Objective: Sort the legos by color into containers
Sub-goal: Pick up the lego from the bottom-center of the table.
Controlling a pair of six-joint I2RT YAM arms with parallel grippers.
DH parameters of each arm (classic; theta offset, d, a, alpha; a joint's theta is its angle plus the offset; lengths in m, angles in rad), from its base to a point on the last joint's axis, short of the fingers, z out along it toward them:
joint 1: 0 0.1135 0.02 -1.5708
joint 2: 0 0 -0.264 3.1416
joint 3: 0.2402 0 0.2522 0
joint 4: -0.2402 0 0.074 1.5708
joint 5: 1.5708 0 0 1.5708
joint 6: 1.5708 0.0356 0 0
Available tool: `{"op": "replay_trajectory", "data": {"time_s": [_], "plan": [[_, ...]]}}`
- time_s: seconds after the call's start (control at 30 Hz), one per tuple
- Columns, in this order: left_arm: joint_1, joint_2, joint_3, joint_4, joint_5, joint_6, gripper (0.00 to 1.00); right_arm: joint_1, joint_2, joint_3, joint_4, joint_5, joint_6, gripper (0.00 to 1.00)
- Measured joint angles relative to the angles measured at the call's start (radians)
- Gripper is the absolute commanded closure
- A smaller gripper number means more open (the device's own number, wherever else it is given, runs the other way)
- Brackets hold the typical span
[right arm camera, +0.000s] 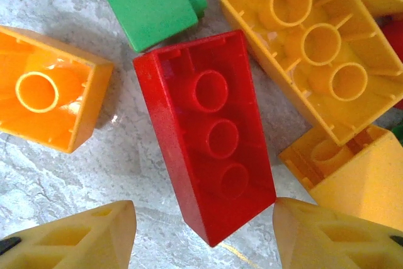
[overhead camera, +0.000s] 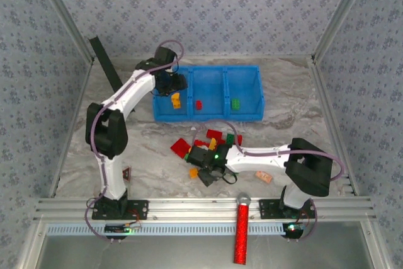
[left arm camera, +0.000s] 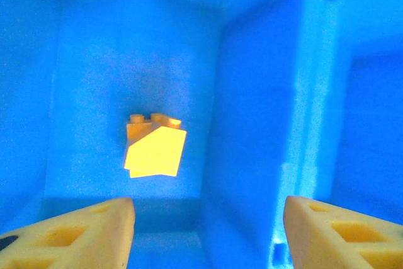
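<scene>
Hanging above the left compartment of the bright blue plastic bin of three joined compartments (overhead camera: 189, 116), the left gripper (left arm camera: 208, 234) has its pale yellow fingers (left arm camera: 69, 234) wide apart and holds nothing. Below it, on the floor of that compartment and nearer to the finger at the left of the wrist view, lies a yellow sloped plastic brick (left arm camera: 155, 149); it has small studs along its far edge and a smooth slanted face turned up to the camera. In the overhead view a small red brick (overhead camera: 198, 104) lies in the middle compartment and a small green brick (overhead camera: 235, 102) in the right one. The right gripper (right arm camera: 201, 225) is low over the marbled grey table (right arm camera: 56, 174), in front of the bin, at the loose heap of bricks (overhead camera: 211, 142); its fingers are also wide open and grip nothing. Between its fingertips lies a red oblong plastic brick (right arm camera: 208, 149), upside down, with three round tubes in its hollow underside, set a little slantwise; its near corner is just beside the finger at the right of the view, and I cannot tell whether they touch. Left of it, apart, is an orange square plastic brick (right arm camera: 47, 96), hollow side up with one tube; beyond it a green plastic brick (right arm camera: 151, 1), and at its right a yellow oblong plastic brick (right arm camera: 308, 42), hollow side up
</scene>
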Motion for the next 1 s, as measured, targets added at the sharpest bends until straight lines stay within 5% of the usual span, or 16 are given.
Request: {"op": "replay_trajectory", "data": {"time_s": [0.33,0.8,1.0], "plan": [[0.0,-0.087,-0.061,-0.003,0.013,0.013,0.35,-0.014,0.033,0.019,0.005,0.03,-0.037,0.43],[0.0,-0.212,-0.142,-0.01,0.037,0.034,0.35,-0.03,0.08,0.043,0.021,0.022,-0.084,0.75],[-0.004,-0.326,-0.216,-0.042,0.053,0.068,0.35,-0.04,0.022,0.013,0.013,-0.029,-0.083,0.79]]}}
